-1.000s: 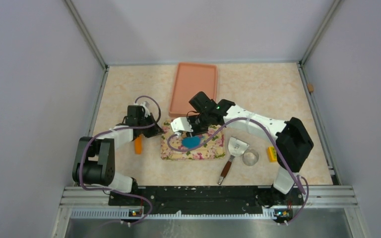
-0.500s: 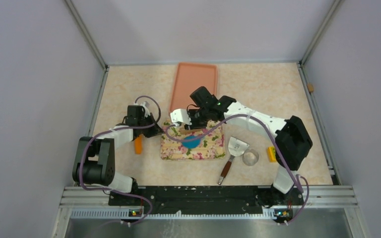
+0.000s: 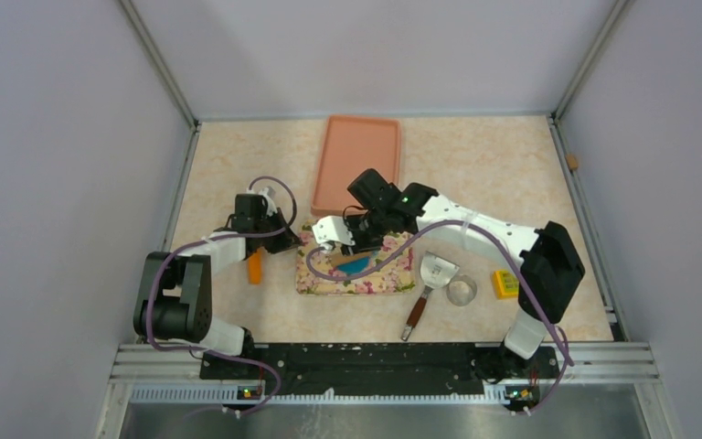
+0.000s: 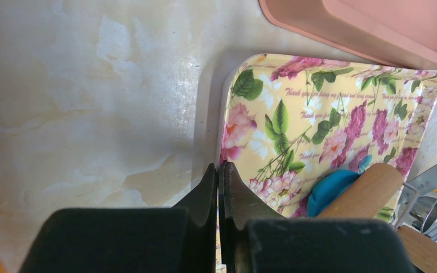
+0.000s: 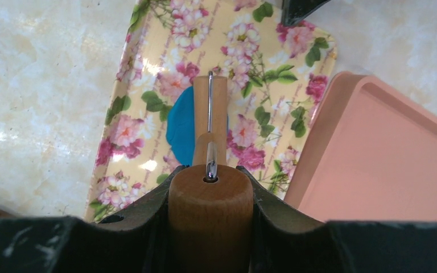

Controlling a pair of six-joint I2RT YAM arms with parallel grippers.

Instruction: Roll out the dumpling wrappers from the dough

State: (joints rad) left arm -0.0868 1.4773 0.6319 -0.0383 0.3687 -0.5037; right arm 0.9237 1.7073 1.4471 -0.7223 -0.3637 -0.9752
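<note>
The dough is a flattened bright blue patch on a floral tray. My right gripper is shut on the wooden handle of a rolling pin. The pin's roller lies across the dough. At the tray's left edge, my left gripper is shut with the thin rim between its fingers. Its tips hold that rim. The left wrist view shows the dough partly under the roller. No dumpling wrappers are in view.
A long salmon-pink tray lies just behind the floral tray. To the right lie a metal spatula, a metal ring cutter and a yellow toy brick. An orange piece lies left of the floral tray.
My right gripper pushed the rolling pin away across the dough, then drew it back; the roller now covers part of the blue patch. The left arm has not moved.
</note>
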